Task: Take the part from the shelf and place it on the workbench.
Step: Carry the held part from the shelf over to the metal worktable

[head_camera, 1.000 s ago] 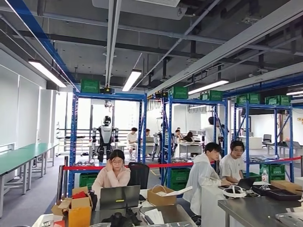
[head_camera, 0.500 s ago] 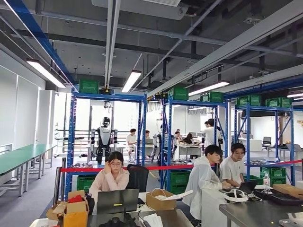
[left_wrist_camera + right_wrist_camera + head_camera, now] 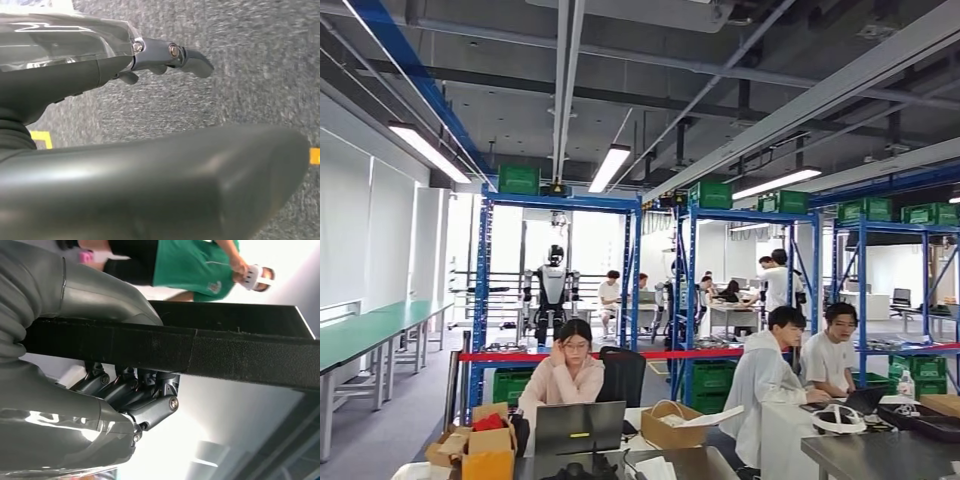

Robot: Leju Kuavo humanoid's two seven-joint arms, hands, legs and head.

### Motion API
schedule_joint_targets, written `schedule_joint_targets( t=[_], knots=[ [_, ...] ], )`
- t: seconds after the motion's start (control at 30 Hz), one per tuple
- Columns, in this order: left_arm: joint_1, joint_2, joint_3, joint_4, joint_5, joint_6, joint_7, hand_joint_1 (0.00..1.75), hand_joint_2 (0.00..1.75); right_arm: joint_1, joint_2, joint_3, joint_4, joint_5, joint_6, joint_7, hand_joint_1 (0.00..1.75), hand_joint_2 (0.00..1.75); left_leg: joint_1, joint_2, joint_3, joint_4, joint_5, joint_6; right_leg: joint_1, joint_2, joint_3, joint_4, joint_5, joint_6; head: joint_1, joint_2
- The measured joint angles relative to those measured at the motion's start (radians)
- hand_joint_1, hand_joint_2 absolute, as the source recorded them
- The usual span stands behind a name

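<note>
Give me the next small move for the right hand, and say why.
Probably no release yet: hold the grip and tilt the head down to find the workbench. The right hand grips the black part, fingers curled under it. The head view looks out across the room, and a person in green stands close beyond the part.

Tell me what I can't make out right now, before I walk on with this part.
- Part, right wrist view: it runs off the picture's edge, and the right hand gripping it covers one end, so its full shape is unknown.
- Steel table, head view: cut off by the lower edge.
- Blue shelves and green crates, head view: too far and too small to read their contents.
</note>
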Motion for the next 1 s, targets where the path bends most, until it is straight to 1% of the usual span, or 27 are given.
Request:
schedule_joint_targets(
  t=[0.03,0.07,0.1,0.13,0.17,0.2,0.23,0.27,0.3,0.33,0.37,0.4,0.43,0.5,0.57,0.6,0.63,0.67,0.7,0.73,0.77,0.8,0.83,0.87,0.9,0.93,1.0],
  knots=[
    [0.002,0.0,0.0,0.0,0.0,0.0,0.0,0.0,1.75,-0.001,0.0,0.0,0.0,0.0,-0.002,0.0,1.75,1.75,0.001,-0.011,0.001,-0.001,-0.002,0.005,-0.001,-0.007,0.005,0.0,-0.007,0.004,0.0,0.0],
    [0.004,0.0,0.001,0.0,-0.001,0.0,0.0,0.0,1.75,-0.003,0.0,0.0,0.0,0.0,-0.003,0.0,1.75,1.75,0.002,-0.021,0.005,-0.001,-0.006,0.01,-0.003,-0.005,0.004,0.011,-0.016,0.009,0.0,0.0],
    [0.005,0.0,0.001,0.0,-0.001,0.0,0.0,0.0,1.75,-0.005,-0.001,0.0,0.0,0.0,-0.004,0.0,1.75,1.75,0.005,-0.03,0.01,-0.002,-0.009,0.016,-0.005,0.002,-0.01,0.044,-0.033,0.014,0.0,0.0],
    [0.005,0.0,0.002,0.0,-0.001,0.0,0.0,0.0,1.75,-0.006,-0.001,0.0,0.001,-0.001,-0.004,-0.001,1.75,1.75,0.006,-0.038,0.015,-0.003,-0.013,0.02,-0.008,0.013,-0.038,0.099,-0.054,0.019,0.0,0.0],
    [0.004,0.0,0.002,0.0,-0.001,0.0,0.0,0.0,1.75,-0.007,-0.003,0.0,0.001,-0.001,-0.005,-0.001,1.75,1.75,0.007,-0.045,0.02,-0.003,-0.018,0.024,-0.011,0.021,-0.08,0.17,-0.077,0.022,0.0,0.0],
    [0.004,0.0,0.003,0.0,-0.002,0.0,0.0,0.0,1.75,-0.006,-0.004,0.0,0.002,-0.003,-0.004,-0.001,1.75,1.75,0.007,-0.052,0.026,-0.003,-0.023,0.026,-0.013,0.025,-0.127,0.24,-0.094,0.025,0.0,0.0],
    [0.005,0.0,0.003,0.0,-0.002,0.0,0.0,0.0,1.75,-0.004,-0.005,0.0,0.004,-0.007,-0.003,-0.001,1.75,1.75,0.006,-0.057,0.034,-0.003,-0.029,0.026,-0.014,0.026,-0.166,0.287,-0.094,0.025,0.0,0.0],
    [0.007,0.0,0.004,0.0,-0.003,0.0,0.0,0.0,1.75,-0.003,-0.007,0.0,0.006,-0.013,-0.002,-0.001,1.75,1.75,0.006,-0.062,0.043,-0.003,-0.036,0.025,-0.015,0.026,-0.19,0.299,-0.074,0.024,0.0,0.0],
    [0.008,0.0,0.004,0.0,-0.004,0.0,0.0,0.0,1.75,-0.002,-0.007,0.0,0.009,-0.02,-0.001,-0.001,1.75,1.75,0.006,-0.067,0.054,-0.003,-0.044,0.024,-0.014,0.027,-0.195,0.272,-0.034,0.022,0.0,0.0],
    [0.009,0.0,0.004,0.0,-0.005,0.0,-0.001,0.0,1.75,-0.002,-0.008,0.0,0.01,-0.025,0.0,-0.001,1.75,1.75,0.007,-0.07,0.066,-0.003,-0.052,0.022,-0.013,0.028,-0.182,0.21,0.019,0.018,0.0,0.0],
    [0.008,0.0,0.004,0.0,-0.005,0.0,-0.001,0.0,1.75,-0.002,-0.008,0.0,0.011,-0.029,0.002,-0.001,1.75,1.75,0.007,-0.072,0.075,-0.005,-0.058,0.019,-0.011,0.03,-0.164,0.149,0.059,0.013,0.0,0.0],
    [0.008,-0.001,0.005,0.0,-0.005,0.0,-0.001,0.0,1.75,-0.002,-0.008,0.0,0.011,-0.031,0.003,-0.002,1.75,1.75,0.008,-0.074,0.082,-0.008,-0.063,0.015,-0.007,0.032,-0.147,0.097,0.088,0.007,0.0,0.0],
    [0.008,-0.002,0.005,0.0,-0.006,0.0,-0.001,0.0,1.75,-0.002,-0.009,0.0,0.012,-0.033,0.004,-0.002,1.75,1.75,0.009,-0.074,0.086,-0.011,-0.067,0.01,-0.003,0.034,-0.136,0.063,0.099,0.001,0.0,0.0],
    [0.008,-0.002,0.005,0.0,-0.007,0.0,-0.002,0.0,1.75,-0.002,-0.009,0.0,0.012,-0.034,0.004,-0.002,1.75,1.75,0.01,-0.074,0.089,-0.02,-0.069,-0.001,0.001,0.036,-0.127,0.041,0.09,-0.009,-0.001,0.001],
    [0.008,-0.002,0.005,0.0,-0.008,0.0,-0.002,0.0,1.75,-0.001,-0.009,-0.001,0.01,-0.034,0.004,-0.002,1.75,1.75,0.01,-0.07,0.095,-0.023,-0.076,-0.009,-0.005,0.036,-0.11,0.017,0.087,-0.017,-0.001,0.001],
    [0.007,-0.002,0.005,0.0,-0.009,0.0,-0.002,0.0,1.75,-0.001,-0.009,-0.001,0.009,-0.035,0.004,-0.003,1.75,1.75,0.009,-0.068,0.09,-0.006,-0.087,-0.012,-0.008,0.035,-0.099,0.005,0.088,-0.02,-0.001,0.001],
    [0.007,-0.002,0.005,0.0,-0.009,0.0,-0.003,0.0,1.75,-0.001,-0.009,-0.001,0.008,-0.035,0.004,-0.003,1.75,1.75,0.008,-0.067,0.072,0.032,-0.104,-0.014,-0.011,0.033,-0.087,-0.005,0.087,-0.024,-0.001,0.001],
    [0.007,-0.001,0.005,0.0,-0.01,0.0,-0.003,0.0,1.75,-0.001,-0.009,-0.001,0.008,-0.035,0.004,-0.004,1.75,1.75,0.008,-0.066,0.039,0.09,-0.126,-0.016,-0.011,0.032,-0.078,-0.009,0.083,-0.027,-0.001,0.0],
    [0.008,-0.001,0.006,0.0,-0.01,0.0,-0.003,0.0,1.75,0.001,-0.009,-0.001,0.009,-0.035,0.004,-0.004,1.75,1.75,0.008,-0.066,-0.001,0.155,-0.146,-0.02,-0.011,0.031,-0.072,-0.009,0.078,-0.03,-0.001,0.0],
    [0.01,0.0,0.006,0.0,-0.011,0.0,-0.003,0.0,1.75,0.003,-0.009,-0.001,0.009,-0.035,0.004,-0.004,1.75,1.75,0.009,-0.066,-0.036,0.206,-0.154,-0.024,-0.011,0.031,-0.065,-0.009,0.071,-0.031,-0.001,0.0],
    [0.011,0.0,0.006,0.0,-0.012,0.0,-0.003,0.0,1.75,0.006,-0.009,-0.001,0.009,-0.035,0.004,-0.004,1.75,1.75,0.011,-0.065,-0.059,0.228,-0.144,-0.028,-0.012,0.032,-0.057,-0.009,0.064,-0.03,-0.001,0.0],
    [0.013,0.001,0.006,0.0,-0.014,0.0,-0.003,0.0,1.75,0.008,-0.009,-0.001,0.009,-0.034,0.004,-0.004,1.75,1.75,0.013,-0.065,-0.062,0.212,-0.114,-0.031,-0.012,0.033,-0.047,-0.008,0.056,-0.028,-0.001,0.0],
    [0.013,0.001,0.006,0.0,-0.015,0.0,-0.003,0.0,1.75,0.009,-0.009,-0.001,0.009,-0.034,0.003,-0.005,1.75,1.75,0.016,-0.064,-0.048,0.16,-0.069,-0.034,-0.014,0.034,-0.036,-0.007,0.047,-0.025,-0.001,0.0],
    [0.013,0.001,0.006,0.0,-0.017,0.0,-0.003,0.0,1.75,0.009,-0.009,-0.001,0.009,-0.034,0.003,-0.006,1.75,1.75,0.019,-0.062,-0.026,0.101,-0.03,-0.037,-0.014,0.035,-0.025,-0.006,0.037,-0.02,-0.001,0.0],
    [0.012,0.002,0.006,0.0,-0.017,0.0,-0.003,0.0,1.75,0.009,-0.009,-0.001,0.009,-0.034,0.003,-0.006,1.75,1.75,0.02,-0.06,-0.004,0.046,-0.005,-0.036,-0.013,0.036,-0.017,-0.002,0.027,-0.014,-0.001,0.0],
    [0.011,0.002,0.006,0.0,-0.018,0.0,-0.003,0.0,1.75,0.009,-0.009,-0.002,0.008,-0.034,0.003,-0.007,1.75,1.75,0.02,-0.059,0.011,0.011,0.006,-0.032,-0.012,0.037,-0.013,0.001,0.019,-0.007,-0.001,0.0],
    [0.01,0.002,0.006,0.0,-0.018,0.0,-0.004,0.0,1.75,0.009,-0.009,-0.002,0.006,-0.034,0.003,-0.009,1.75,1.75,0.014,-0.059,0.019,-0.007,-0.004,-0.018,-0.01,0.037,-0.009,0.001,0.01,0.004,-0.001,0.0]
  ],
)
